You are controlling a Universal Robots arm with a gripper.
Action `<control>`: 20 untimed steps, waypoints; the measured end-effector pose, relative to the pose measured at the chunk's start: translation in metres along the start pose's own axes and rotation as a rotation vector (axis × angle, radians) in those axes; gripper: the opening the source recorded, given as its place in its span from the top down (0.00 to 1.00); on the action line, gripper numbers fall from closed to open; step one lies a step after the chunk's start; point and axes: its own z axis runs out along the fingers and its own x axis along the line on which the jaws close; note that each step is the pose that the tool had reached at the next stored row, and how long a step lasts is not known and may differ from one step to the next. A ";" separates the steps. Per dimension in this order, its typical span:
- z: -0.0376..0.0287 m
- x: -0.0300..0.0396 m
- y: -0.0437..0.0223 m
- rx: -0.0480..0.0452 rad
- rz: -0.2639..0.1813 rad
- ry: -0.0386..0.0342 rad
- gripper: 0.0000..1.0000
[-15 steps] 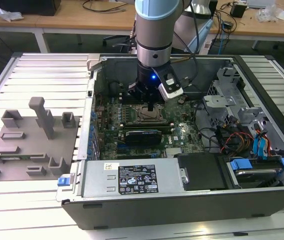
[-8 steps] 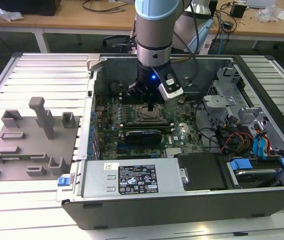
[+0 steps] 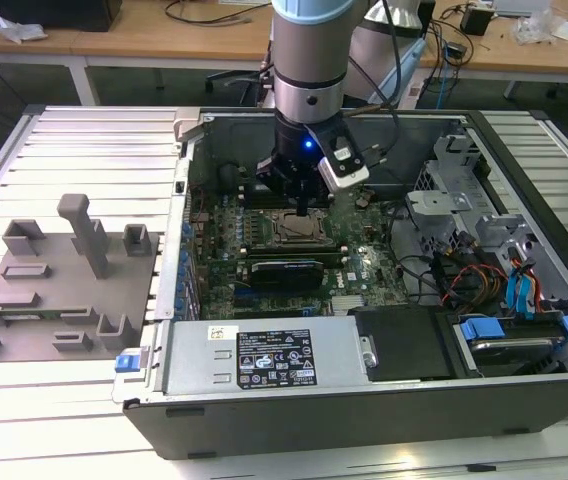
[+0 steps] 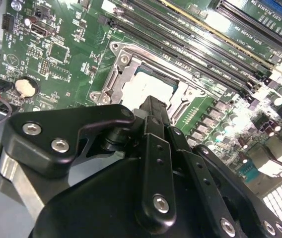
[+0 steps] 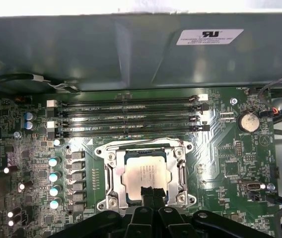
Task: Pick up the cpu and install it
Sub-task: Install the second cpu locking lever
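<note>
exterior view: black gripper (image 3: 304, 200) at frame centre, low over the silvery square cpu (image 3: 295, 229) seated in the metal-framed socket (image 3: 273, 233) of the green motherboard (image 3: 254, 262); grey plastic tray (image 3: 39, 290) at left.
second wrist view: fingers (image 4: 153, 119) pressed together, nothing held; cpu (image 4: 148, 85) just beyond tips.
first wrist view: cpu (image 5: 144, 175) lower centre, fingertips at its near edge.

Silver-grey arm (image 3: 309, 45), blue light, black screw-studded gripper (image 4: 151, 106).
</note>
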 end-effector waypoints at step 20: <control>-0.0159 -0.0011 -0.0037 0.0074 0.000 -0.0003 0.89</control>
